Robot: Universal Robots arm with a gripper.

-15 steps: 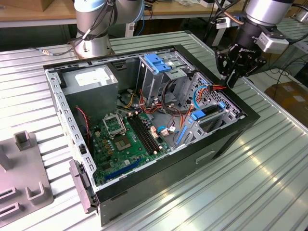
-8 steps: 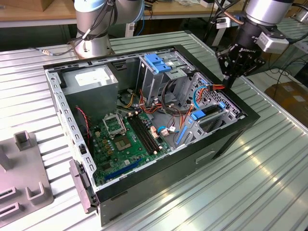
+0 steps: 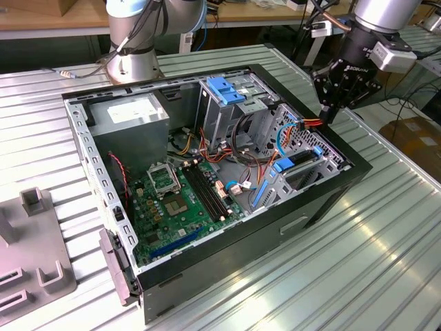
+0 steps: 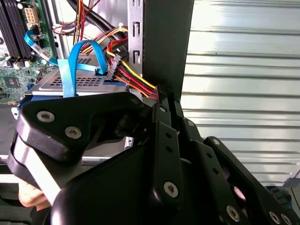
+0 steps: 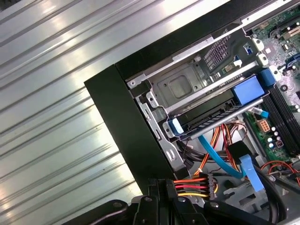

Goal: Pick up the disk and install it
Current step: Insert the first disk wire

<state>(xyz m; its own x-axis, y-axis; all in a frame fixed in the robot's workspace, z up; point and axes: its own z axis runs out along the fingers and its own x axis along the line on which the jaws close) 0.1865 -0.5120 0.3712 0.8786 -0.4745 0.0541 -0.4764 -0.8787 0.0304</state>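
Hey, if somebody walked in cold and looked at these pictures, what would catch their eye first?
The open computer case lies on a ribbed metal table with its green motherboard exposed. At the case's edge, on the exterior view's right, the black gripper looks shut on a red, orange and yellow wire bundle. Just inside, in the first wrist view, the disk sits in a drive bay between its blue rails.

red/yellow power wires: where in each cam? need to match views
Exterior view: power wires just under the gripper, by the black case wall on the exterior view's right.
Second wrist view: power wires run from gripper to black connector.
First wrist view: power wires beside gripper.
Shared landmark: black case wall.
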